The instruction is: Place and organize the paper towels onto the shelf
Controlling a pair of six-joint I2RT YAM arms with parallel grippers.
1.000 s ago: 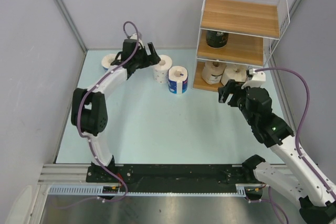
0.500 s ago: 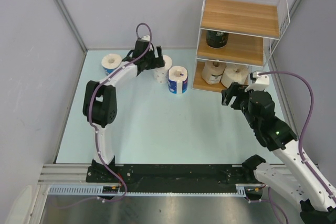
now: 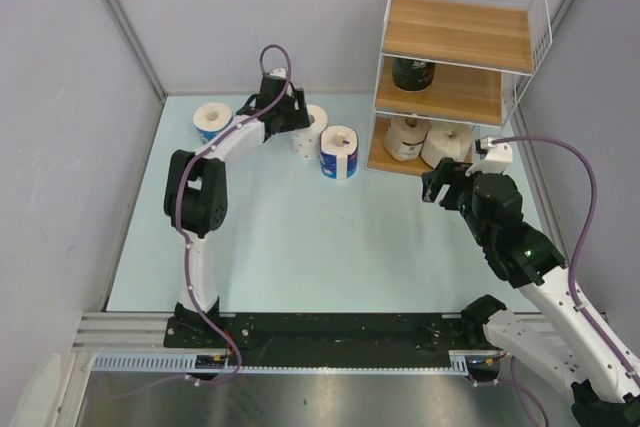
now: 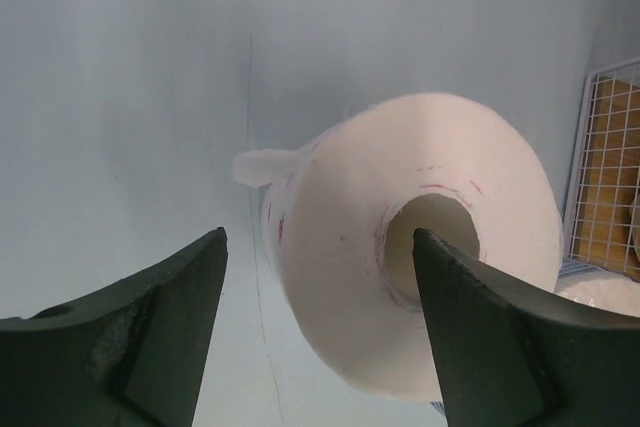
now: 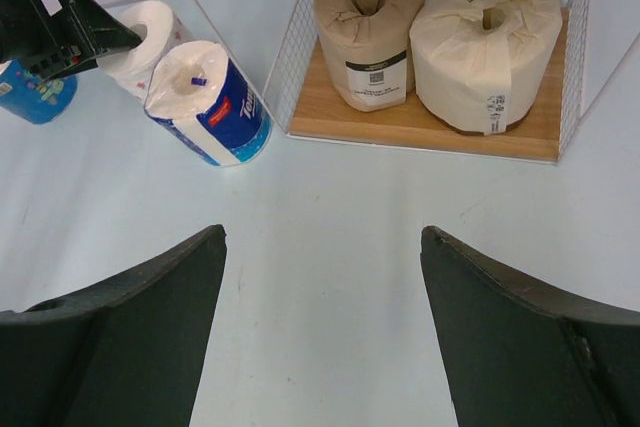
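Rightward since a second ago, my left gripper (image 4: pixel 320 237) has the speckled roll (image 4: pixel 340 247) between wide jaws, unclamped. My right gripper (image 5: pixel 322 232) gapes empty over the table (image 5: pixel 320 177), short of the shelf (image 5: pixel 400 122) edge at upper right.

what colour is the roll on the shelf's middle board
Dark, nearly black wrapped roll; clearest from top external.

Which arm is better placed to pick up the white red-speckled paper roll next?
Left: the left gripper stands open at that roll; the right gripper hovers near the white wire shelf.
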